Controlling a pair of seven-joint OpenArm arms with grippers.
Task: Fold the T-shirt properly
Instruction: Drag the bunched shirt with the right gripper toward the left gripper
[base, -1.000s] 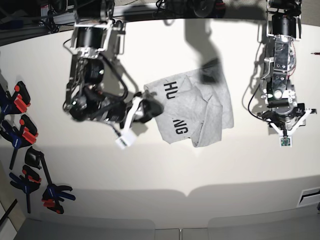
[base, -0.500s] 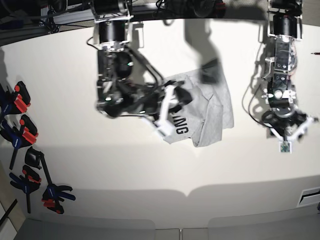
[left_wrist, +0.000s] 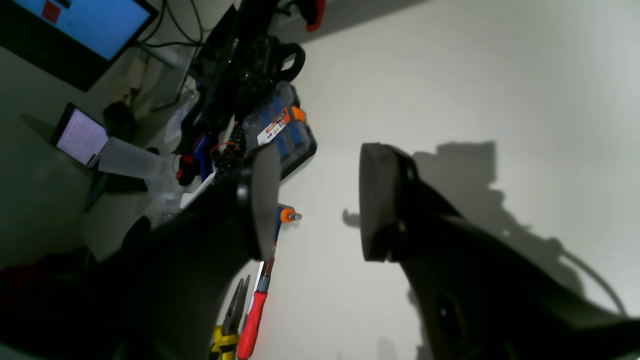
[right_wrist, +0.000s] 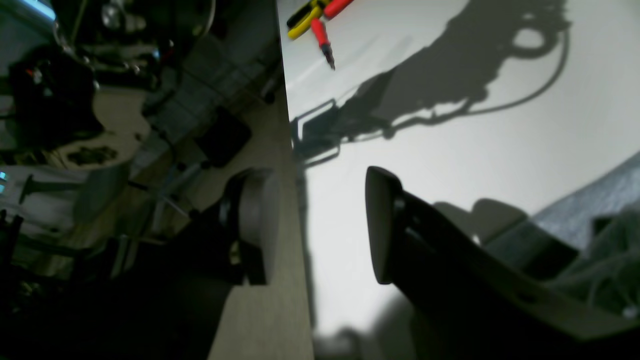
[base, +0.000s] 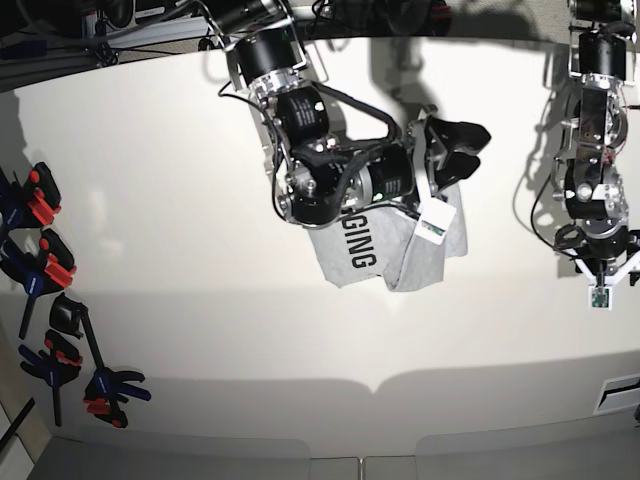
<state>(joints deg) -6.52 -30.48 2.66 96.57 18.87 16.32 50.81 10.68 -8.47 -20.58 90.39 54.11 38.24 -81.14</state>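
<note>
The light grey T-shirt (base: 400, 250) lies bunched at the table's middle, with black letters "GING" showing. Its upper part is hidden under my right arm, which reaches across it. My right gripper (base: 468, 148) hangs open just past the shirt's upper right edge, with nothing between its fingers. In the right wrist view the right gripper (right_wrist: 315, 225) shows an empty gap, with grey T-shirt cloth (right_wrist: 600, 195) at the right edge. My left gripper (base: 600, 272) is far to the shirt's right over bare table. The left gripper (left_wrist: 317, 200) is open and empty in its own view too.
Several blue and orange clamps (base: 40, 270) lie along the table's left edge. A red-handled screwdriver (left_wrist: 252, 315), yellow pliers (left_wrist: 225, 335) and a parts organiser box (left_wrist: 280, 135) sit at the table's border near the left arm.
My right arm has swung from the shirt's left side across its top, so its gripper now sits at the upper right. The left arm has shifted slightly right and down.
</note>
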